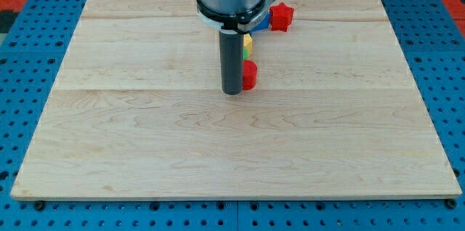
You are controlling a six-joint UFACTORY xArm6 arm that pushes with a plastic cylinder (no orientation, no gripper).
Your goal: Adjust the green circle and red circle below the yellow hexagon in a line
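Observation:
My tip (232,91) stands on the wooden board (145,151) just above its middle, touching the left side of the red circle (249,75). Right above the red circle, a sliver of the green circle (246,53) and a bit of the yellow hexagon (248,41) show at the rod's right edge, stacked in a near-vertical column. The rod and arm body hide most of both.
A red star-shaped block (281,17) lies near the board's top edge, right of the arm. A blue block (263,20) peeks out beside it, mostly hidden by the arm. A blue pegboard (29,57) surrounds the board.

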